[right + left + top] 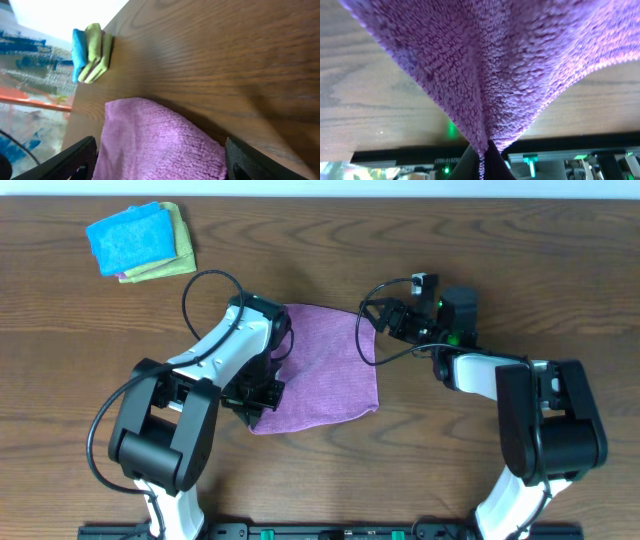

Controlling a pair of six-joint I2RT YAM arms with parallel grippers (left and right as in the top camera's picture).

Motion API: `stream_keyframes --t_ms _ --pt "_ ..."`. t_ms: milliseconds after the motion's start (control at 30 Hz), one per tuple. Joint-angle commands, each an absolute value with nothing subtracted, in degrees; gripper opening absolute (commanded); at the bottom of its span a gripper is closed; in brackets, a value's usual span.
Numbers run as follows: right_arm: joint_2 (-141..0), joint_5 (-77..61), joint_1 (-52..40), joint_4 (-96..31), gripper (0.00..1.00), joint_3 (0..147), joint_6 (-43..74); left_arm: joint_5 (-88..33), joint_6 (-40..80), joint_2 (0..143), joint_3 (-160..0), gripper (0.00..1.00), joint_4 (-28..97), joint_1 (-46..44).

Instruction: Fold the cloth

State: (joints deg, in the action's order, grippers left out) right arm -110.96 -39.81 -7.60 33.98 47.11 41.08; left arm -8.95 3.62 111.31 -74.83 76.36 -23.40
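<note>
1. The cloth [325, 365] is purple and fuzzy. It sits in the middle of the overhead picture, on the brown wooden table [450, 240].
2. The cloth looks about as wide as it is tall, so it has no clear long side. Its left side is partly hidden under the left arm.
3. The left gripper [258, 395] is at the lower left of the cloth. It is pinched tight on the cloth. In the left wrist picture the cloth is bunched into a point at the bottom middle and hangs up off the table like a little tent.
4. The right gripper [378, 320] is at the upper right corner of the cloth. Its jaws are wide apart and hold nothing.
5. In the right wrist picture, its two dark fingers [75, 160] sit at the bottom left and bottom right. The purple cloth lies between them, low in the middle.
6. So the cloth is right in front of the right gripper, below its jaws. I think this arm needs to move down and then close to grab that corner.
7. Both arms are at the cloth, but only the left one has it.
8. A pile of blue and yellow-green cloths [140, 240] sits far off at the upper left. It is not part of this job.
</note>
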Motion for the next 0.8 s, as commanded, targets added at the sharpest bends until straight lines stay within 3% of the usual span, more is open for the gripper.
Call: stream_keyframes --t_ms 0,133,233,367,433,533,600,667,767 --pt "-111.72 -43.22 -7.14 34.09 0.80 48.18 41.50 -8.36 4.93 110.54 -75.77 0.06 76.20 -23.16" --pt "-111.70 -46.89 -6.59 34.09 0.77 48.60 41.45 -6.98 6.00 110.54 -76.03 0.10 76.05 -23.16" --pt "-111.66 -51.40 -5.21 34.06 0.71 49.28 39.53 -3.25 8.93 110.54 -76.03 0.32 75.37 -23.16" --pt "-111.63 -56.05 -1.52 33.85 0.66 50.41 39.09 -6.13 9.50 110.54 -76.05 0.38 71.55 -22.39" --pt "-111.63 -59.02 0.30 33.87 0.63 51.11 39.09 -7.25 10.72 110.54 -76.16 0.38 69.34 -21.54" --pt "-111.31 -63.61 1.93 33.82 0.50 52.75 39.13 -7.79 12.08 110.54 -77.17 0.39 65.21 -20.34" --pt "-111.00 -65.82 1.91 33.69 0.34 54.72 39.16 -9.23 12.05 110.54 -78.41 0.39 61.78 -19.79" --pt "-110.83 -67.20 1.56 32.99 0.25 58.46 39.16 -10.00 12.05 110.54 -80.60 0.34 58.37 -19.44" --pt "-110.83 -67.70 1.19 28.36 0.27 64.42 37.76 -9.89 11.81 110.54 -83.94 0.42 56.05 -19.46"
